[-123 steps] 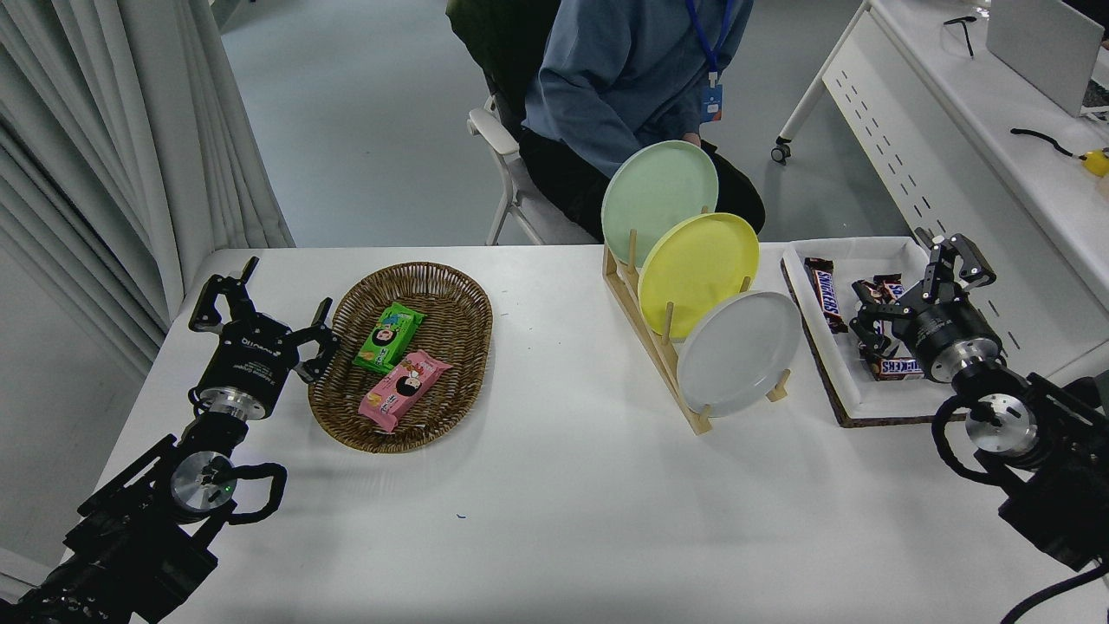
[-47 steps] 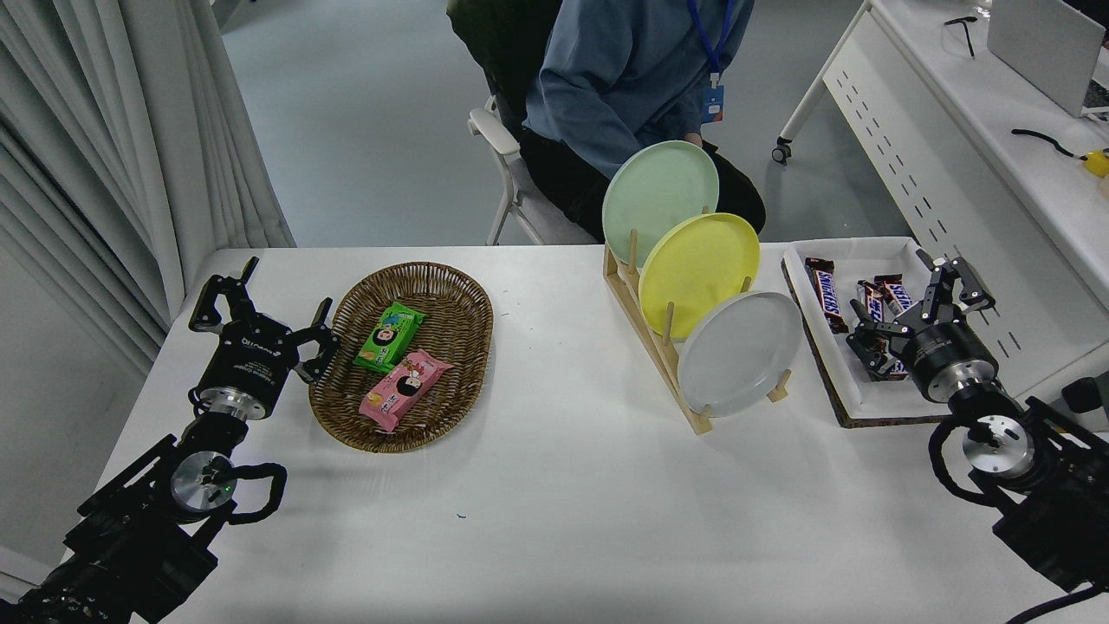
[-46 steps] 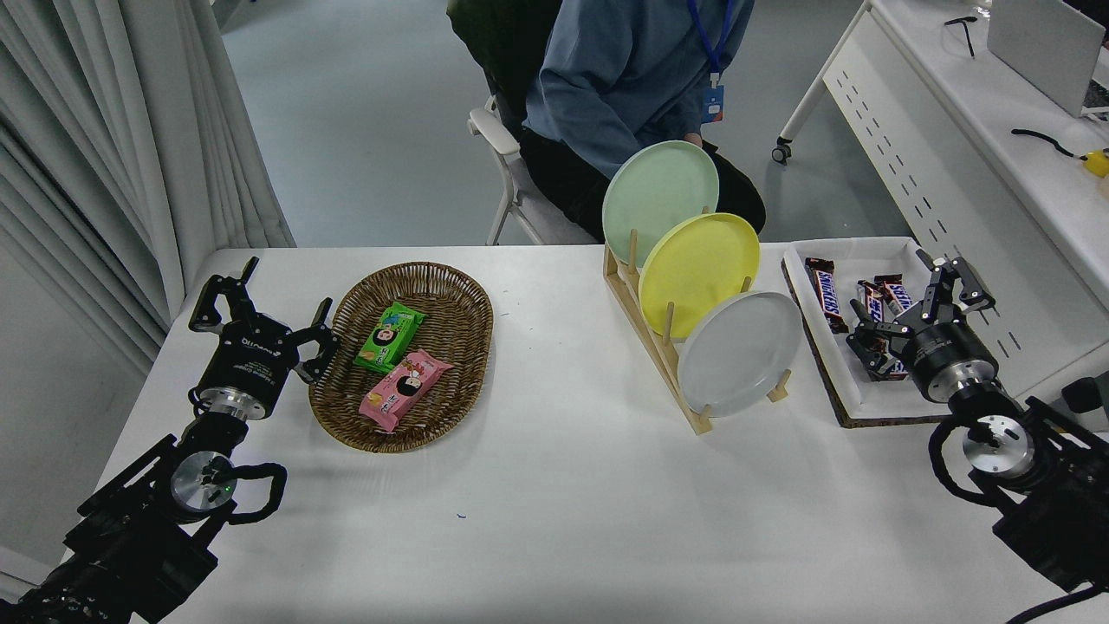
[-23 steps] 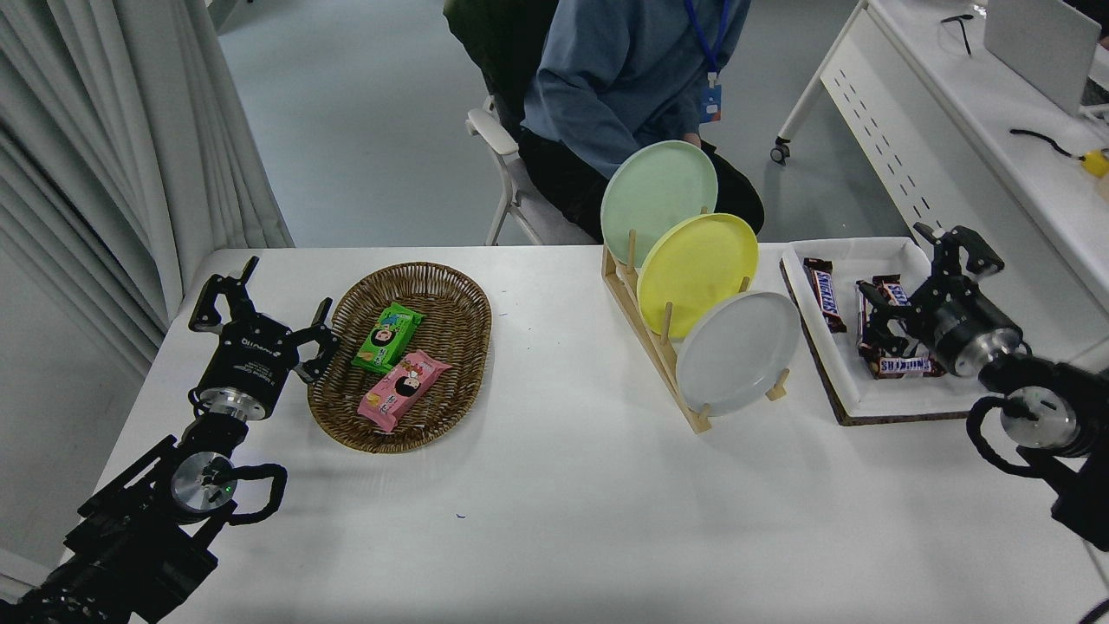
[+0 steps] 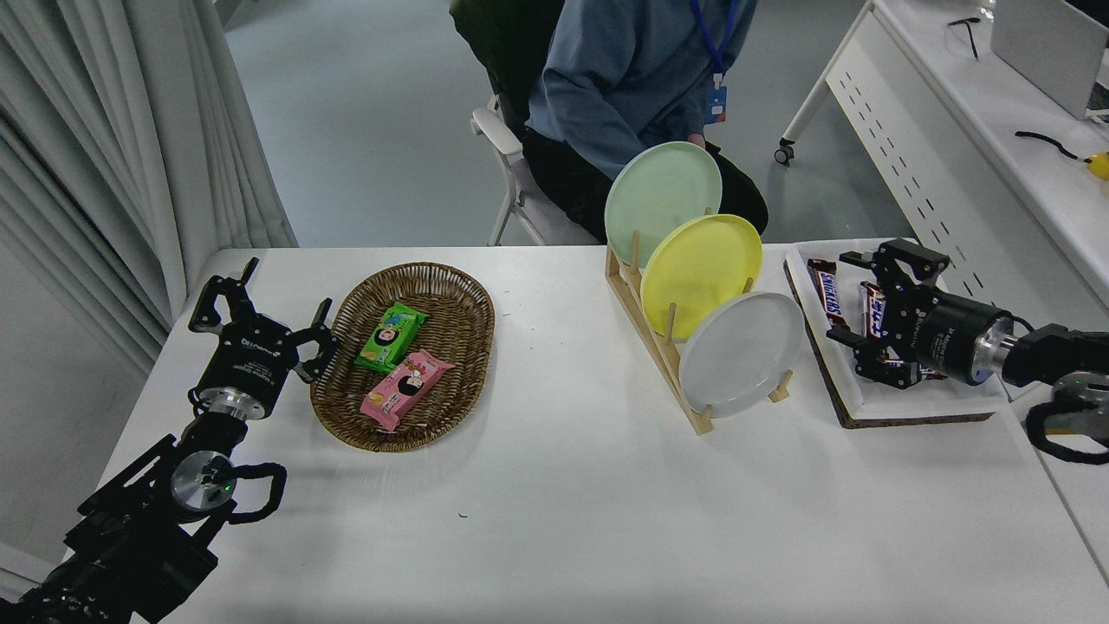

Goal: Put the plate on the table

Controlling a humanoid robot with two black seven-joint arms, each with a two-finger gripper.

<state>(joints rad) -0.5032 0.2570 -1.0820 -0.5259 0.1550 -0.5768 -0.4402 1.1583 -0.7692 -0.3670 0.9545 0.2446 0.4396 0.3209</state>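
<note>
The pale grey-white plate (image 5: 741, 354) stands on edge in the front slot of a wooden rack (image 5: 656, 347) on the white table (image 5: 563, 503). Behind it stand a yellow plate (image 5: 700, 272) and a mint-green plate (image 5: 661, 201). My right gripper (image 5: 853, 299) reaches in from the right edge, turned leftward toward the rack, open and empty, hovering over the snack tray a short way right of the grey plate. My left gripper (image 5: 260, 303) rests open at the lower left, beside the basket.
A wicker basket (image 5: 404, 354) holds a green packet and a pink packet. A white tray (image 5: 892, 347) with chocolate bars lies right of the rack. A person in a blue top sits at the far side. A white desk stands at the right.
My right arm has swung from pointing away to pointing left, bringing the open gripper over the tray toward the grey plate. The left arm has not moved.
</note>
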